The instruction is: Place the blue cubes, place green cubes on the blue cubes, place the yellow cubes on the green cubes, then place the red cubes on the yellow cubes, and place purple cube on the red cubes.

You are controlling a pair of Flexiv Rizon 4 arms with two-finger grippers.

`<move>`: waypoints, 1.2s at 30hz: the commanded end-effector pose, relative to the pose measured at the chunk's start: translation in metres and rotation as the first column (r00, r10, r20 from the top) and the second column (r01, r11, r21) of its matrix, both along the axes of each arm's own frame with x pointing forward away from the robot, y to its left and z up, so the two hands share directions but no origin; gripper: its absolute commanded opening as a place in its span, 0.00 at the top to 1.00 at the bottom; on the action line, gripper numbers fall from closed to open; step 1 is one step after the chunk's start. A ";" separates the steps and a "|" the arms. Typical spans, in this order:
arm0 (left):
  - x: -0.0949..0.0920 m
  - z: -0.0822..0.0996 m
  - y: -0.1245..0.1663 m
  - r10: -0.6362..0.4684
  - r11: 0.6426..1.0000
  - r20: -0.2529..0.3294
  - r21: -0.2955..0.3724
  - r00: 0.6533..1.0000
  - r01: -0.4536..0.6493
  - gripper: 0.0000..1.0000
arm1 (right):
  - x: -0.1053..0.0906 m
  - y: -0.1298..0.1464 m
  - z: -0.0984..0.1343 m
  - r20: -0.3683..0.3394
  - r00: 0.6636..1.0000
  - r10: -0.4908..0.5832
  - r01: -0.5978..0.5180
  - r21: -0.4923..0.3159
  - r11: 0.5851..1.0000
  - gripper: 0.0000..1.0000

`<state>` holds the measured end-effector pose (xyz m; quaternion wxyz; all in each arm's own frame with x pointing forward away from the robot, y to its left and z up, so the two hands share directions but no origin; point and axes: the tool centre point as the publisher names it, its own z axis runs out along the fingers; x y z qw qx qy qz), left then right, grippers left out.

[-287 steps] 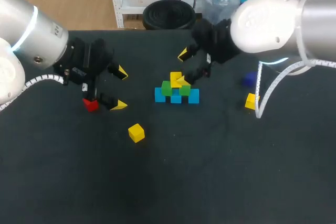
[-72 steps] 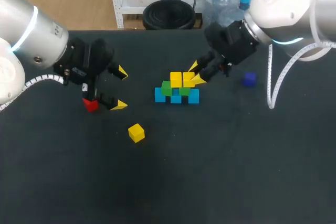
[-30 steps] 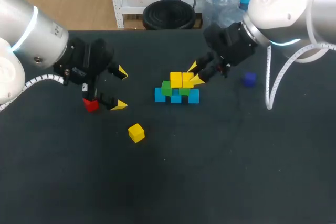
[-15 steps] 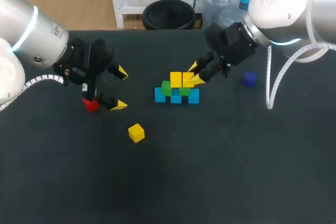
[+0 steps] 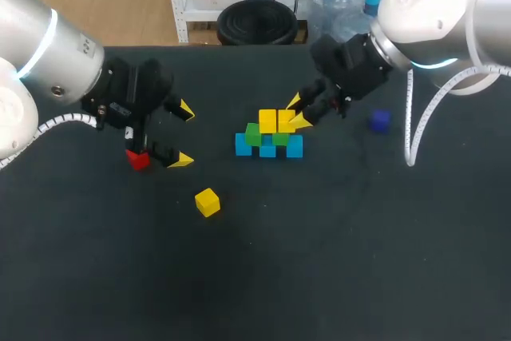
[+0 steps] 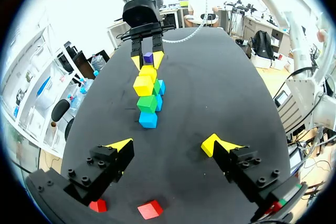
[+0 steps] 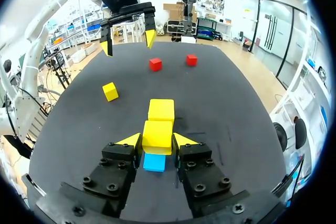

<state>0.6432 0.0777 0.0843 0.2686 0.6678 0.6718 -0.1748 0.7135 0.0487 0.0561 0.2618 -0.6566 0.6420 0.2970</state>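
My right claw (image 7: 157, 142) grips narrowly the yellow cube (image 7: 157, 131) seated on the green cubes (image 5: 254, 134) beside the other yellow cube (image 7: 161, 110); it looks light, rigid, slick-faced, best pinched mid-height on flat opposite sides.

A stack (image 5: 270, 137) stands mid-tabletop (image 5: 335, 261): three cubes in a row, two on those, two on top. The right tool (image 5: 297, 112) is at the stack's right, with a finger touching each side of the right top cube (image 5: 285, 120). Further right, apart, lies a lone cube (image 5: 379, 121). The left tool (image 5: 184, 134) is well left of the stack. Beneath it lie an inner cube (image 6: 152, 209) and an outer cube (image 6: 97, 205). A front cube (image 5: 207, 201) lies before the stack, leftward.
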 end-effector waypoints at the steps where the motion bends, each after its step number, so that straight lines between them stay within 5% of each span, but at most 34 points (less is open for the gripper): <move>1: 0.000 -0.001 0.001 -0.002 1.000 0.003 -0.004 1.000 0.002 0.00 | 0.001 0.001 -0.001 -0.001 1.000 0.003 -0.003 0.001 1.000 1.00; 13: 0.000 -0.001 0.001 -0.002 1.000 0.003 -0.004 1.000 0.002 0.00 | 0.001 0.001 -0.001 -0.001 1.000 0.002 -0.002 0.001 1.000 1.00; 17: 0.000 -0.001 0.001 -0.002 1.000 0.003 -0.004 1.000 0.002 0.00 | 0.001 0.002 -0.001 0.000 1.000 0.002 -0.002 0.002 1.000 0.87; 22: 0.000 -0.001 0.001 -0.002 1.000 0.003 -0.004 1.000 0.002 0.00 | 0.001 0.002 -0.001 0.001 1.000 0.001 -0.001 0.001 1.000 0.86; 30: 0.000 -0.001 0.001 -0.002 1.000 0.003 -0.004 1.000 0.002 0.00 | 0.001 0.002 -0.001 -0.002 1.000 -0.002 0.002 -0.003 1.000 0.51; 34: 0.000 -0.001 0.001 -0.002 1.000 0.003 -0.004 1.000 0.002 0.00 | 0.001 0.002 -0.001 -0.004 1.000 -0.004 0.004 -0.005 1.000 0.13; 36: 0.000 -0.001 0.001 -0.002 1.000 0.003 -0.004 1.000 0.002 0.00 | 0.001 0.002 -0.001 -0.003 1.000 -0.004 0.004 -0.005 1.000 0.11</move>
